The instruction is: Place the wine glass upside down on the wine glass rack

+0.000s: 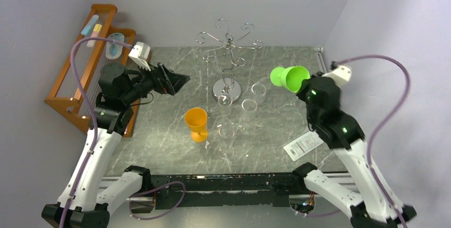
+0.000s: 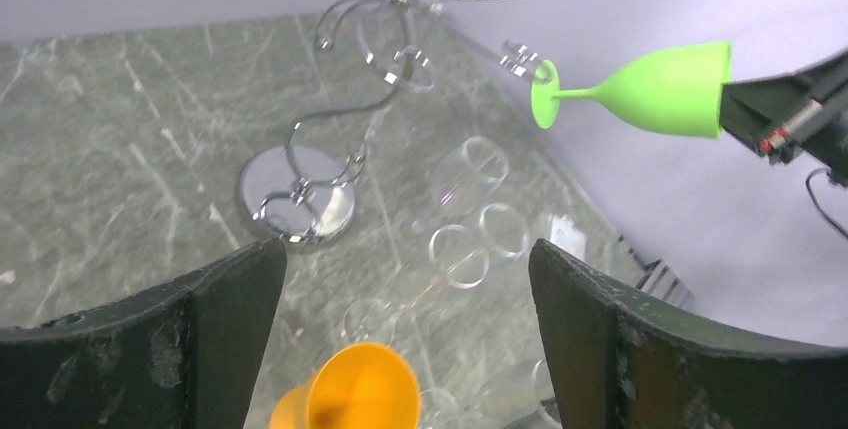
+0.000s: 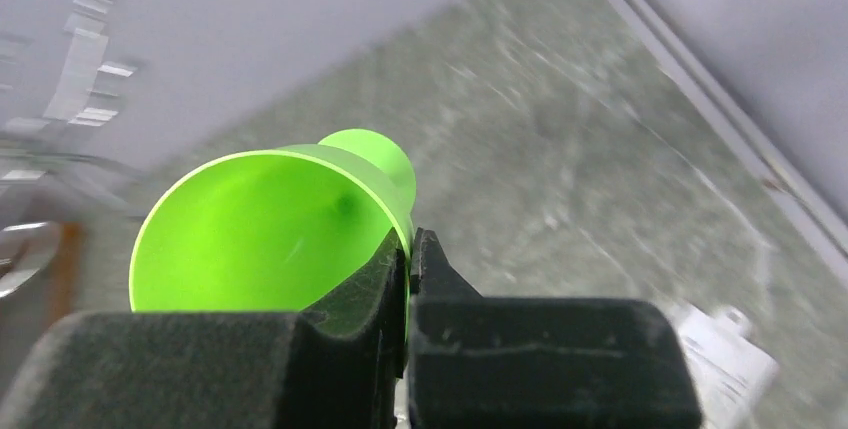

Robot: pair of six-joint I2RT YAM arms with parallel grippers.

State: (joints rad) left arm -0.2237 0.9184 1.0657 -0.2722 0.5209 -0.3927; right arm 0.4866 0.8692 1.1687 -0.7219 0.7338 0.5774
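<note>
My right gripper (image 1: 304, 85) is shut on the rim of a green wine glass (image 1: 290, 77), held in the air on its side, foot pointing left toward the chrome wire rack (image 1: 228, 44). In the right wrist view the gripper (image 3: 408, 249) pinches the green bowl's wall (image 3: 250, 229). In the left wrist view the green glass (image 2: 655, 89) has its foot close beside a curled rack arm (image 2: 515, 54). My left gripper (image 1: 178, 83) is open and empty, left of the rack base (image 1: 227, 88). An orange glass (image 1: 196, 123) stands on the table.
Several clear glasses (image 1: 250, 106) stand or lie in front of the rack base. A brown wooden stepped rack (image 1: 88, 63) with small items is at the far left. A white tag (image 1: 303, 145) lies at the right. Walls close in on both sides.
</note>
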